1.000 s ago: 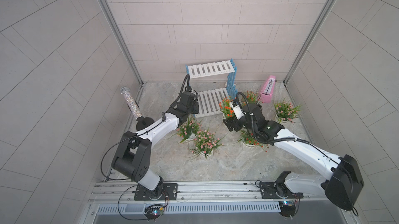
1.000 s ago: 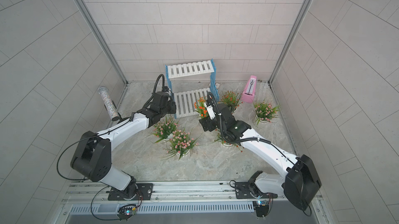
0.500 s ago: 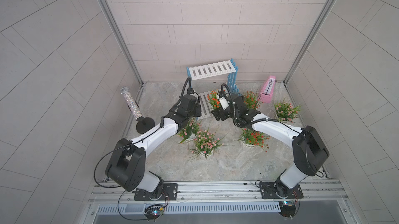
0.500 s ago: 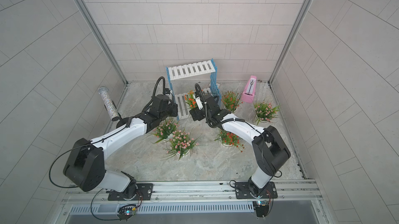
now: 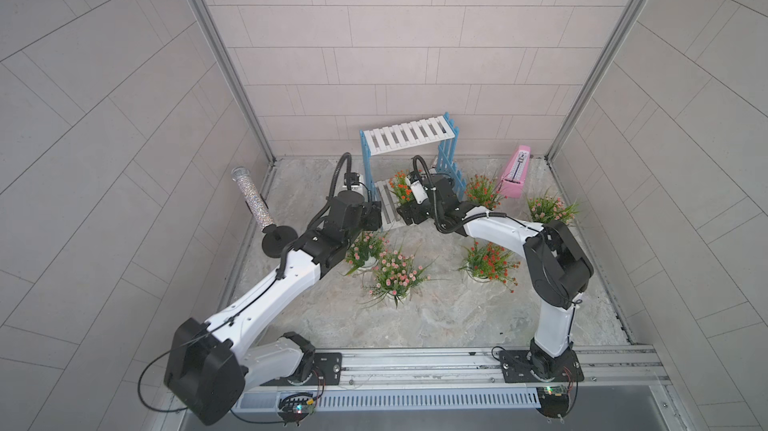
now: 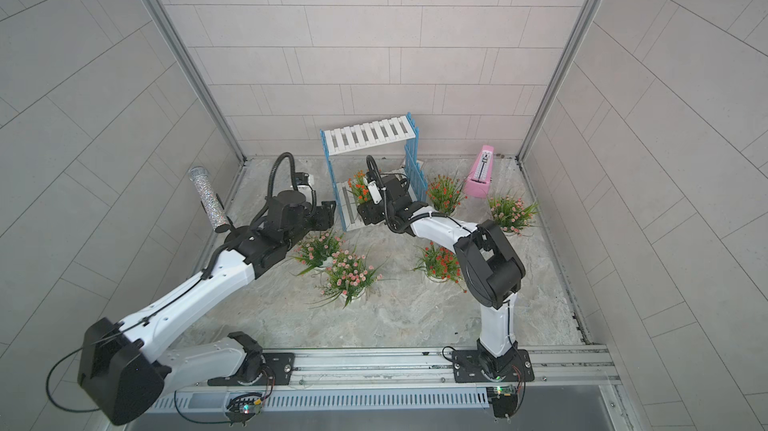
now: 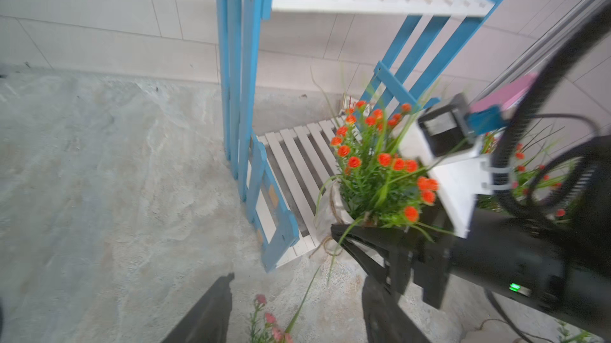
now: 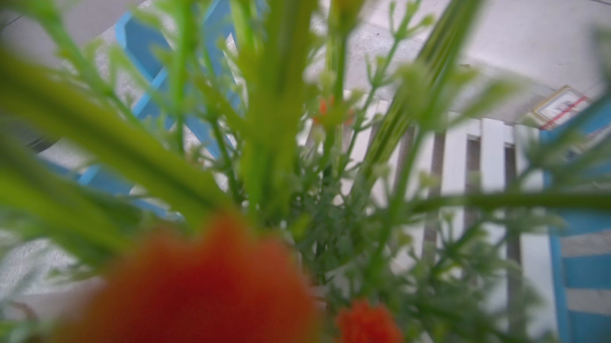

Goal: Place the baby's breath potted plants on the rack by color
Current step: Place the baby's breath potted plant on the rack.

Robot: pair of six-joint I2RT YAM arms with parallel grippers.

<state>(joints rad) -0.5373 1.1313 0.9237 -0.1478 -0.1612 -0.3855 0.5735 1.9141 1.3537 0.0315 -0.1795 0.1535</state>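
The orange plant [image 7: 373,166] reached the lower shelf [image 7: 297,156], right gripper [image 7: 340,222] clasping it; left gripper [image 7: 296,283] parted.

A blurred potted plant [image 8: 271,159] with orange-red blossoms crowds the lens, with white slats, seemingly of the rack [image 8: 492,159], behind it.

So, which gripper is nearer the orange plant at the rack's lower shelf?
Right. The right gripper holds the orange plant; the left gripper hangs open beside the rack, apart from it.
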